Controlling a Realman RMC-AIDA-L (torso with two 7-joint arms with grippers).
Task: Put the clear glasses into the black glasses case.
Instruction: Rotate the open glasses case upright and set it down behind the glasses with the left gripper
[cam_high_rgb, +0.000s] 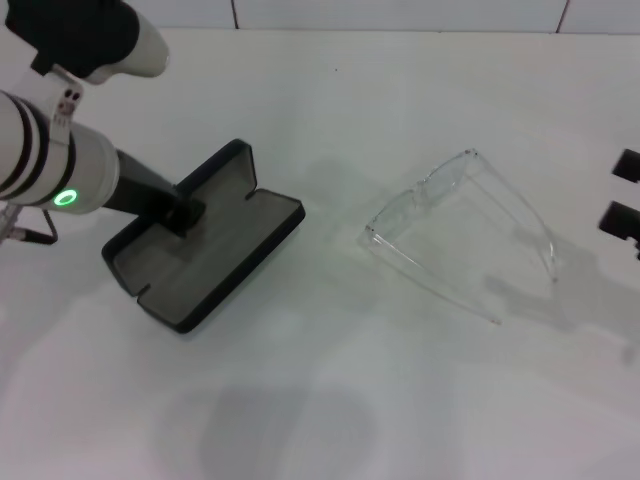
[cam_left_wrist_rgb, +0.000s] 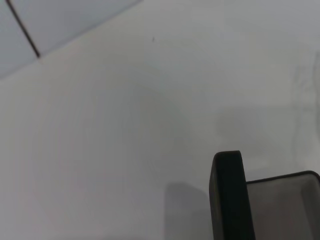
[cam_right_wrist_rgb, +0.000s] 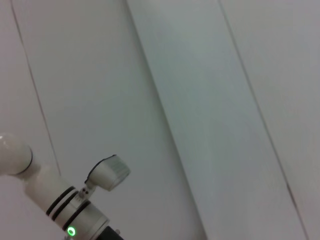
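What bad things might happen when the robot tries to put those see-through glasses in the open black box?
The clear plastic wraparound glasses lie apart from the flat black hinged case, temple arms spread, so they might not fit unfolded. The left gripper is at the case's hinge and may nudge or shut it. The right gripper, at the table's edge, could slip on the smooth lens.

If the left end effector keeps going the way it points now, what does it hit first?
Probably the grey lining of the open black hinged glasses case: the left end effector points down into it, seemingly at the hinge. Contact is unclear. The transparent wraparound glasses lie well aside.
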